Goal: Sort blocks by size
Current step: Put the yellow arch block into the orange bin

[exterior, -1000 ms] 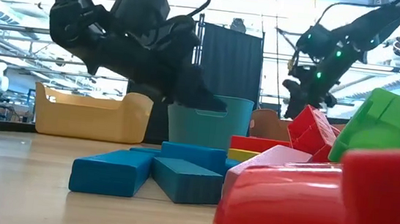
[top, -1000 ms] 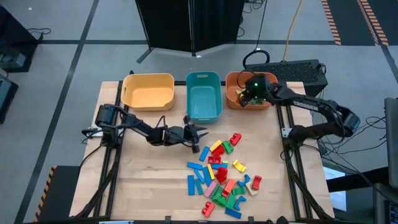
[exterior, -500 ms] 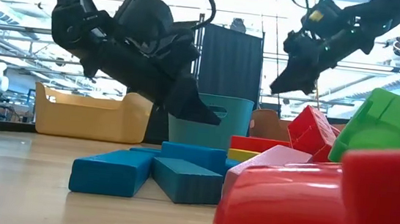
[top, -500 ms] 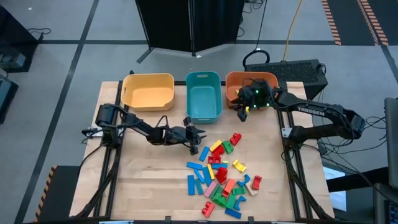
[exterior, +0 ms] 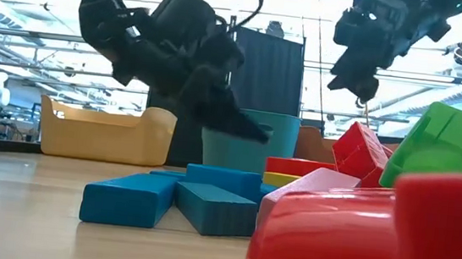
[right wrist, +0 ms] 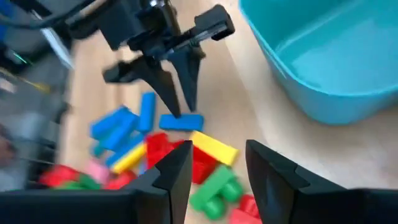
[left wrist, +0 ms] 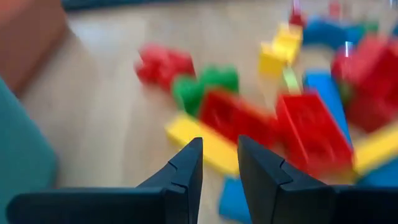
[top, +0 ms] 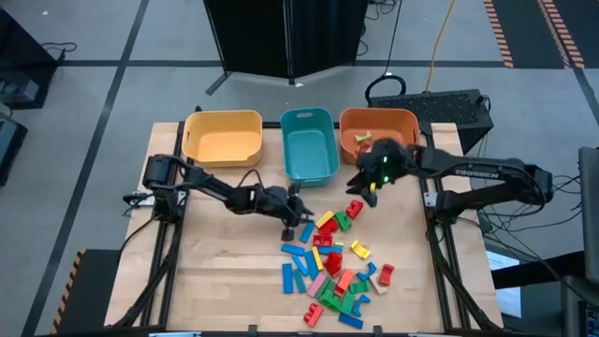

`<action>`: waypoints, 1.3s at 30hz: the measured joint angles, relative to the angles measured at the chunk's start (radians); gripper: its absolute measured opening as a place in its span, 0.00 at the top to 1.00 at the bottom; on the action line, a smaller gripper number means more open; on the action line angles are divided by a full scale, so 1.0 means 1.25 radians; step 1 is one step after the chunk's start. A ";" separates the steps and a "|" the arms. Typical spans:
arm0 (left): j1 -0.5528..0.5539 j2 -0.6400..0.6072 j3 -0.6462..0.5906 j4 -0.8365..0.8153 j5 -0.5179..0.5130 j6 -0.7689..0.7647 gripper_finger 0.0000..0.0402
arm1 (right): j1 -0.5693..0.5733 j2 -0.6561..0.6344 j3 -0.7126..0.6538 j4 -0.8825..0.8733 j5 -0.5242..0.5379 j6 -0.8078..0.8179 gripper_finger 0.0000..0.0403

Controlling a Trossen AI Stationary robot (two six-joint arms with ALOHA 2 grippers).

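Observation:
The blocks (top: pixel 332 267) lie in a loose pile on the wooden table, right of centre: blue bars, red, green, yellow and pink pieces. My left gripper (top: pixel 299 221) hovers at the pile's far left edge, open and empty, tipped down over a blue block (right wrist: pixel 181 121) and a yellow bar (left wrist: pixel 208 146). My right gripper (top: pixel 368 192) hangs open and empty above the table between the orange bin (top: pixel 377 126) and the pile; a red block (top: pixel 355 208) lies just below it. In the low view the right gripper (exterior: pixel 356 82) is well above the table.
Three bins stand in a row along the far edge: yellow (top: pixel 223 137), teal (top: pixel 309 148), orange with a few small pieces (top: pixel 363 139) inside. The teal bin's wall (right wrist: pixel 311 93) is close to both grippers. Bare wood (top: pixel 225 271) lies to the pile's left.
My right gripper has left the orange bin and swung toward the table's near edge and the pile, rising a little and turning. My left gripper has stayed in place but turned and tipped its fingers down toward the pile's far left blocks. No block has moved.

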 joint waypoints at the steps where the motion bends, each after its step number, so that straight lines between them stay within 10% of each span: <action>1: -0.002 0.000 -0.004 -0.020 0.001 0.004 0.77 | 0.033 0.006 0.000 0.001 0.049 -0.017 0.66; 16: -0.111 0.011 0.016 0.024 -0.020 0.007 0.77 | 0.422 0.076 -0.001 0.002 0.430 0.149 0.66; 39: -0.195 0.011 0.057 0.035 -0.025 0.069 0.73 | 0.656 0.362 0.000 0.032 0.477 0.462 0.66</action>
